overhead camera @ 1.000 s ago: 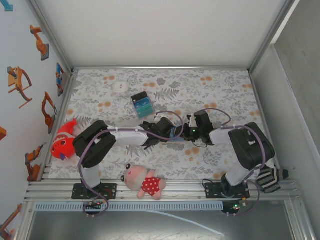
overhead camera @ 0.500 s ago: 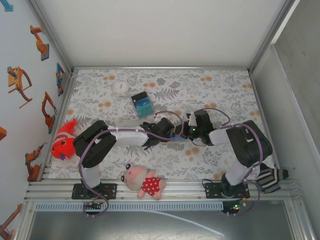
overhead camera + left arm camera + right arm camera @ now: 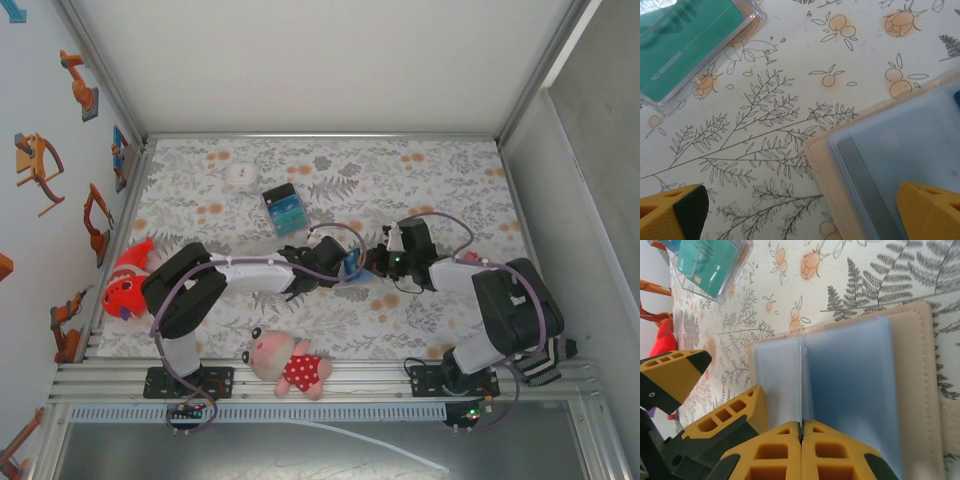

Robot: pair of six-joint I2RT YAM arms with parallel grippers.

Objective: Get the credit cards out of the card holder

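The card holder (image 3: 910, 390), tan leather with blue-grey sleeves, lies open on the floral cloth between my two grippers (image 3: 356, 266). My right gripper (image 3: 801, 427) is shut on a thin blue card (image 3: 801, 385) that stands on edge at the middle fold. My left gripper (image 3: 800, 210) is wide open at the holder's left corner (image 3: 900, 150). One of its fingers (image 3: 932, 212) rests over the sleeve, the other (image 3: 677, 210) over the cloth. From the right wrist, those left fingers (image 3: 742, 412) sit beside the holder's left page.
A clear case of teal cards (image 3: 283, 208) (image 3: 685, 45) lies behind the holder. A white disc (image 3: 241, 173) sits further back. A red plush (image 3: 128, 280) lies at the left edge, a pink plush (image 3: 288, 362) near the front rail, and a striped cloth (image 3: 545, 355) at the right.
The right gripper has shut on the thin card at the fold. The right arm has drawn slightly to the right. The left gripper has stayed open at the holder.
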